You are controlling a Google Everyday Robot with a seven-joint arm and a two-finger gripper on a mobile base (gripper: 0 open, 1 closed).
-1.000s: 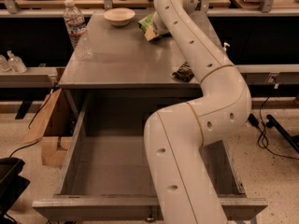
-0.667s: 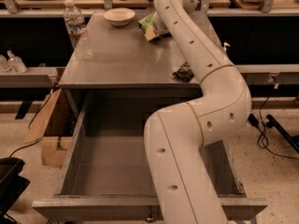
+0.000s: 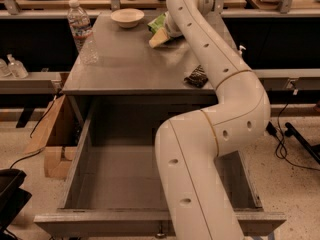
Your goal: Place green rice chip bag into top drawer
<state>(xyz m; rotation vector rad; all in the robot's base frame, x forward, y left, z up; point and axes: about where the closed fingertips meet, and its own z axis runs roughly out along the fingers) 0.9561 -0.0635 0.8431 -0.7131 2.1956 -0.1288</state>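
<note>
Green rice chip bag [image 3: 157,23] beside bowl [image 3: 127,17]; end effector [image 3: 168,31] at it, hold cannot tell; black packet [image 3: 196,77] beside arm [image 3: 222,66].

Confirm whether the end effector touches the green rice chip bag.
Cannot tell. Camera view: the end effector is beside the bag at the table's far end; the arm hides contact.

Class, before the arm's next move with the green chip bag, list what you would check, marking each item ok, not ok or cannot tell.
1. Top drawer pulled open: ok.
2. Hand at the green rice chip bag, at the far side of the table: ok.
3. Hold on the bag secure: cannot tell, the arm hides it.
4. Bowl and water bottle apart from the bag: ok.
5. Black packet clear of the arm: cannot tell, it lies close beside it.
</note>
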